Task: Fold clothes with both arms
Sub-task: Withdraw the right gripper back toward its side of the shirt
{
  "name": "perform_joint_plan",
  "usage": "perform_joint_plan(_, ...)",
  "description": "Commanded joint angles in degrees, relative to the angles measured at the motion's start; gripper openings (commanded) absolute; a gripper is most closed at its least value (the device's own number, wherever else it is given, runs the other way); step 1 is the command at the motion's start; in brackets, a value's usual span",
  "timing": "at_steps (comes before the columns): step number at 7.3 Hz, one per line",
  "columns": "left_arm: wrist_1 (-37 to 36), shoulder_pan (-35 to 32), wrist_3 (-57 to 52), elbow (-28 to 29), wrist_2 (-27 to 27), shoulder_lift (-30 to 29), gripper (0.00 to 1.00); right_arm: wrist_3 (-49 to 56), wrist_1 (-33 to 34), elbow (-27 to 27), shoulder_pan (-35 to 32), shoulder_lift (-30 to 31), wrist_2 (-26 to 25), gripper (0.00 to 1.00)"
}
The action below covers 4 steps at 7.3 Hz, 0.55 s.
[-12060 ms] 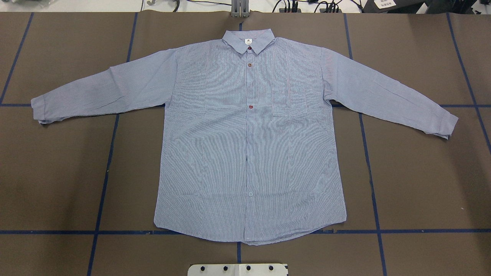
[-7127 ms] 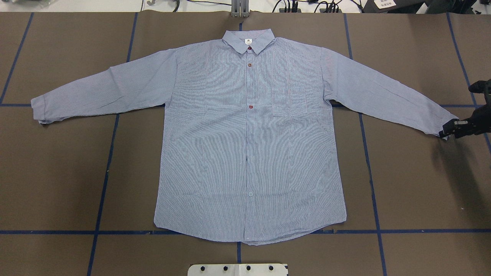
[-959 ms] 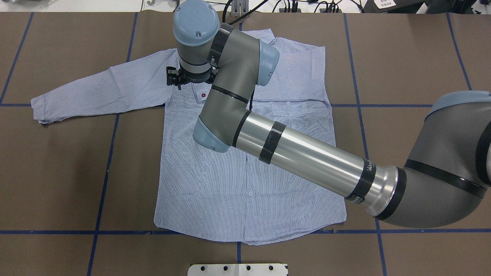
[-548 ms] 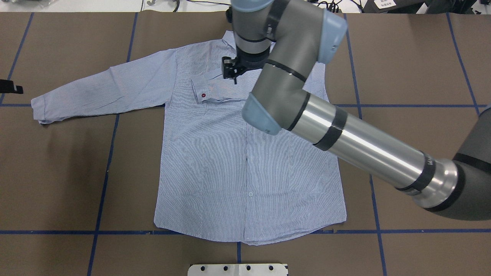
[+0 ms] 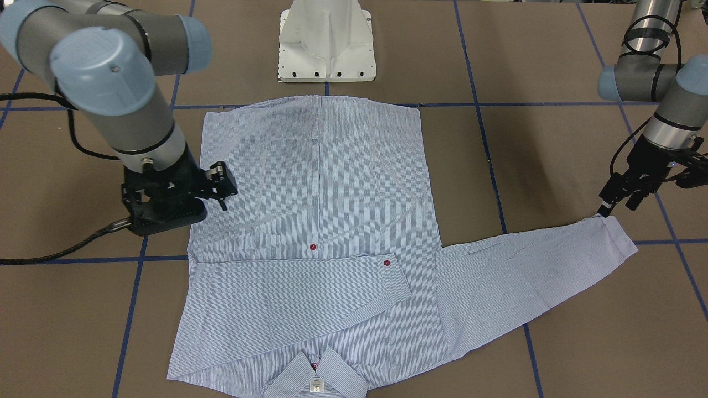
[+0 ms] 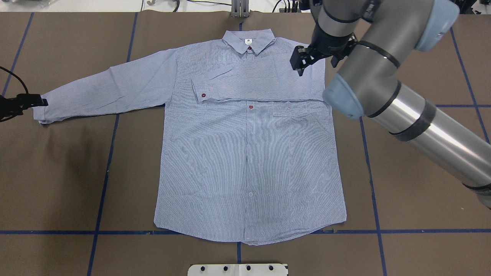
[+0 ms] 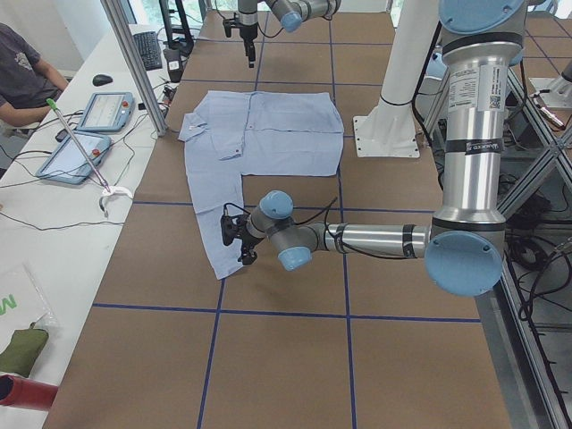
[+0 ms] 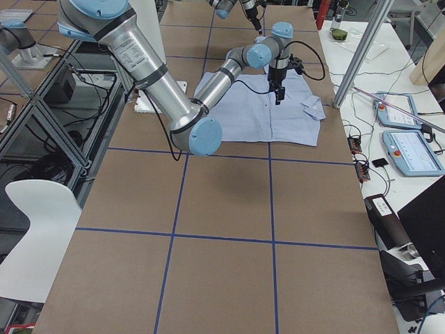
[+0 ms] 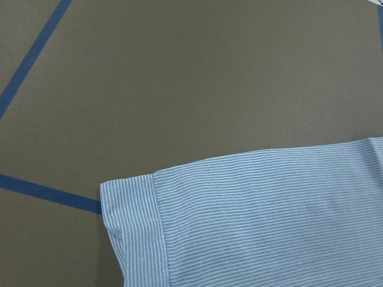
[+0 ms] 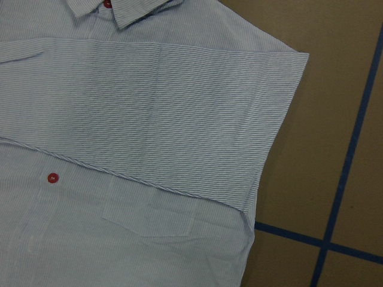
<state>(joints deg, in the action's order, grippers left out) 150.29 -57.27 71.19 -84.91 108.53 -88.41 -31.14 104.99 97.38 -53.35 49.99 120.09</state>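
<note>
The light-blue striped shirt (image 6: 249,153) lies flat, front up, collar (image 6: 248,40) at the far side. Its right sleeve (image 6: 261,78) is folded across the chest, the cuff (image 6: 199,90) with its red button resting left of the placket. The other sleeve (image 6: 107,90) lies stretched out to the left. My right gripper (image 6: 299,65) hovers open over the shirt's right shoulder, holding nothing. My left gripper (image 5: 617,205) is open, its tips at the end of the stretched sleeve's cuff (image 9: 137,227).
The white pedestal base (image 5: 326,44) stands at the near table edge, close to the hem. Blue tape lines (image 6: 103,184) cross the brown table cover. A side bench with tablets (image 7: 85,134) and a seated person (image 7: 22,76) lies beyond the far edge.
The right sleeve, flat at first, now lies folded over the chest. In the last second the right gripper swung from the cuff to the right shoulder. The left gripper came in to the left cuff.
</note>
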Motion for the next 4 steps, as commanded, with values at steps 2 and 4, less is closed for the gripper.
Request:
perform_joint_plan(2,0.01,0.41,-0.08,2.72,-3.39,-0.09,0.82,6.26,3.46,3.6,-4.21,3.43,4.08,1.0)
perform_joint_plan(4,0.01,0.49,-0.08,4.4,-4.46,-0.53,0.76,6.27,3.46,4.39,-4.3,4.06,4.18,1.0)
